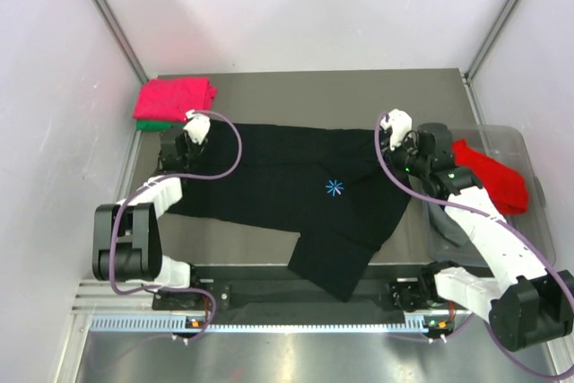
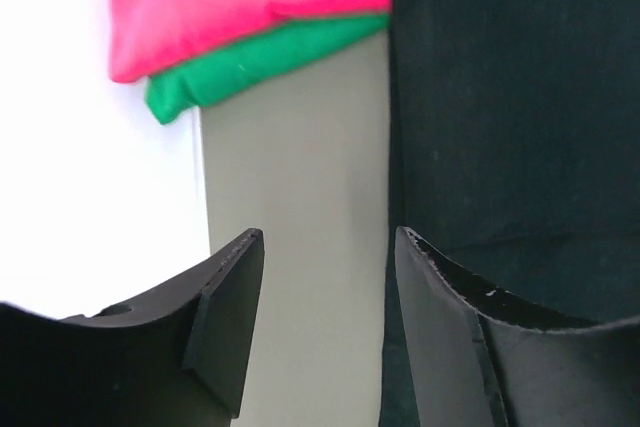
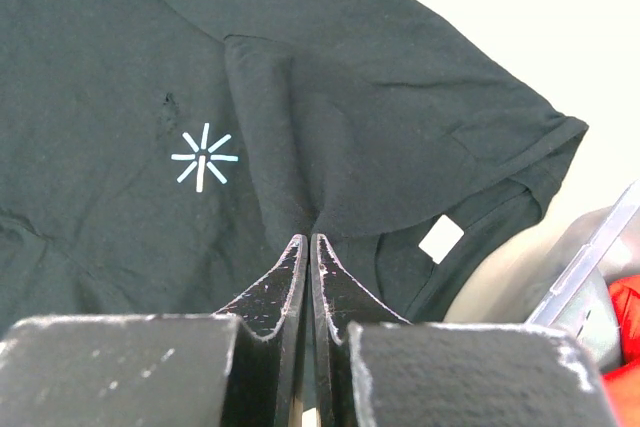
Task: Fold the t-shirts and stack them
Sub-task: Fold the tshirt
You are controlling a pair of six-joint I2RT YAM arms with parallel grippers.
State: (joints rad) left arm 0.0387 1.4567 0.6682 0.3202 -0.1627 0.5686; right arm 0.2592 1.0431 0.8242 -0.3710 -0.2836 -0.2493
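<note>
A black t-shirt (image 1: 296, 186) with a small light-blue star print (image 3: 203, 157) and a white tag (image 3: 441, 238) lies spread across the table, one part hanging toward the near edge. My right gripper (image 3: 308, 243) is shut on a pinched ridge of the black t-shirt (image 3: 380, 97) near its collar. At the shirt's far-left corner my left gripper (image 2: 325, 247) is open over bare table, its right finger (image 2: 440, 317) at the edge of the black t-shirt (image 2: 520, 97). A folded pink-red t-shirt (image 1: 175, 96) lies on a green one (image 2: 260, 62) at the back left.
A clear plastic bin (image 1: 525, 145) stands at the right edge of the table with a red t-shirt (image 1: 491, 177) in it. White walls close in the left, back and right sides. The arm bases sit along a rail (image 1: 296, 298) at the near edge.
</note>
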